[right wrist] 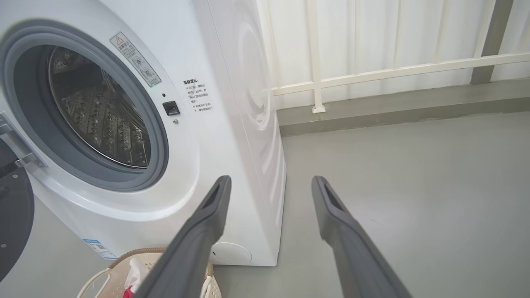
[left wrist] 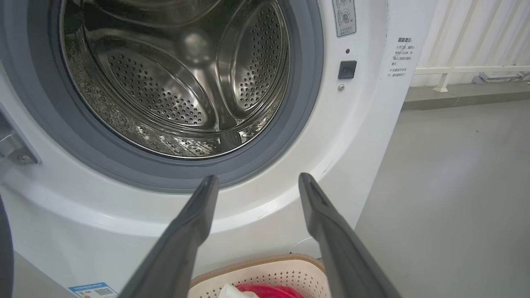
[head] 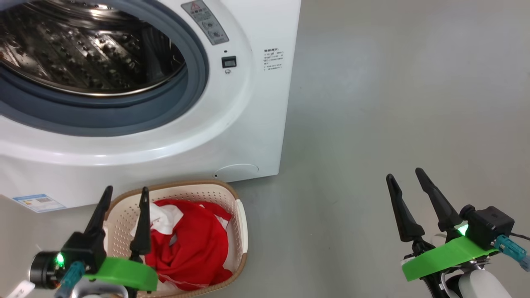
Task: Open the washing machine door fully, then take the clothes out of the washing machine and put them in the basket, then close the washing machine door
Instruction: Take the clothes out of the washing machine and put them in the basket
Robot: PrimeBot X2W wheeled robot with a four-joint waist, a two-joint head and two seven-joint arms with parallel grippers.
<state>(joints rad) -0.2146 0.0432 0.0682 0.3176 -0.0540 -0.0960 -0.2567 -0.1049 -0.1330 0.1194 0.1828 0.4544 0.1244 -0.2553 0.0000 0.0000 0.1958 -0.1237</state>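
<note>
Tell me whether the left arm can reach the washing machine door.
Likely yes: the left end effector is open and empty, and the washing machine door stands swung out leftward, nothing seen between them.

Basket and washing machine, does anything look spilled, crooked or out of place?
Nothing stands out. The clothes lie inside the basket, which sits upright before the washing machine, whose door stands open on a bare drum.

Your head view looks steeply down on the washing machine from close in front. Your left wrist view faces straight into its drum. Your right wrist view stands farther back, angled along its side panel. All share drum and basket.
</note>
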